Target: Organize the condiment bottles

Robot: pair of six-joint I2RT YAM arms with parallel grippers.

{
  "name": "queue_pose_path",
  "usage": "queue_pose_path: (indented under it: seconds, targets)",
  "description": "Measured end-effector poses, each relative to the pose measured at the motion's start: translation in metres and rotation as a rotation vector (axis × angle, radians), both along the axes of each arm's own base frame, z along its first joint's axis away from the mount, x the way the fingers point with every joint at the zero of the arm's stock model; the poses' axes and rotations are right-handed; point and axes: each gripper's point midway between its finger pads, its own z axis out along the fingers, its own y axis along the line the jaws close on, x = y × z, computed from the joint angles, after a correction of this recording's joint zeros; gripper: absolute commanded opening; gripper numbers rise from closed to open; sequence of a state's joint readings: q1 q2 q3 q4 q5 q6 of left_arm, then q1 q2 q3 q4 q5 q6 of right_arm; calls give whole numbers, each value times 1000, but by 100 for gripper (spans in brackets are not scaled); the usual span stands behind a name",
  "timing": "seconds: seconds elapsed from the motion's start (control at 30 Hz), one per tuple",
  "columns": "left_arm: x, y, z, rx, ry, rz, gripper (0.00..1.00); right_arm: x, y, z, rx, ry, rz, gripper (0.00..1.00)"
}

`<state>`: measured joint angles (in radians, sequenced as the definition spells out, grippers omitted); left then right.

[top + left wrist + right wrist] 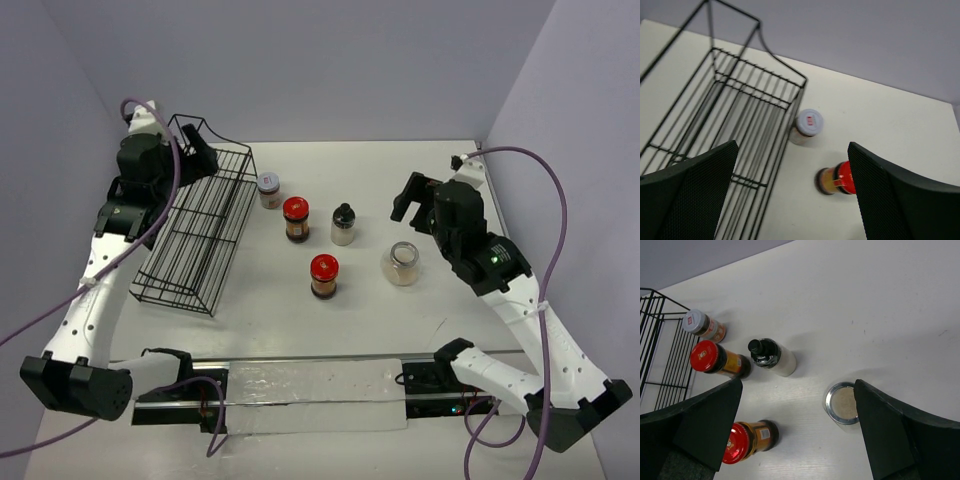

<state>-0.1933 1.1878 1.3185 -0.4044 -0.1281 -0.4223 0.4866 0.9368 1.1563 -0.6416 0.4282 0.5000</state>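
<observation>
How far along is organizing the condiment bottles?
Nothing looks done: the wire rack holds no jars. The silver-lidded jar, far red-lidded jar, near red-lidded jar, black-capped jar and wide clear jar stand on the table, all left to place. Nothing in hand: left gripper and right gripper show open jaws.

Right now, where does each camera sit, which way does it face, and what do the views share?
Top external: above and behind the bases, looking down at the table; both arms, left gripper and right gripper show.
Left wrist: over the wire rack, facing down at the silver-lidded jar, between its open fingers.
Right wrist: over the table, facing down at five jars, between its open fingers.
Shared: all three see the wire rack and silver-lidded jar.
</observation>
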Motion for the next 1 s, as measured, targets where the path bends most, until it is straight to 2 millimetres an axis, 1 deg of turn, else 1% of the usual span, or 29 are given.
queue_pose_path:
  seconds: [0.07,0.17,0.27,0.33,0.4,0.47,0.53,0.63,0.73,0.83,0.93,1.0]
  targets:
    - [1,-22,6,21,-13,-32,100,-4,-1,-1,2,1,4,100]
    - [0,-62,10,48,-12,-98,99,-9,-1,1,14,-6,16,100]
    - [9,-102,15,59,0,-153,99,-15,-4,7,26,-24,18,100]
    - [20,-124,13,60,21,-168,99,-19,-6,11,33,-36,17,100]
    - [28,-136,1,68,63,-172,99,-23,-8,15,40,-51,18,100]
    - [32,-140,-15,91,113,-159,100,-27,-10,18,50,-69,19,100]
    - [35,-146,-31,124,158,-145,99,-31,-12,13,49,-65,19,100]
    - [28,-160,-51,165,210,-165,100,-34,-13,3,40,-47,23,100]
    - [22,-173,-59,174,233,-198,100,-34,-10,-3,39,-31,39,100]
    - [20,-183,-66,175,248,-225,98,-33,-5,-7,41,-16,59,100]
    - [25,-193,-81,186,289,-212,97,-34,-5,-6,41,-19,60,100]
    - [29,-200,-96,199,318,-197,98,-35,-6,-4,40,-26,60,100]
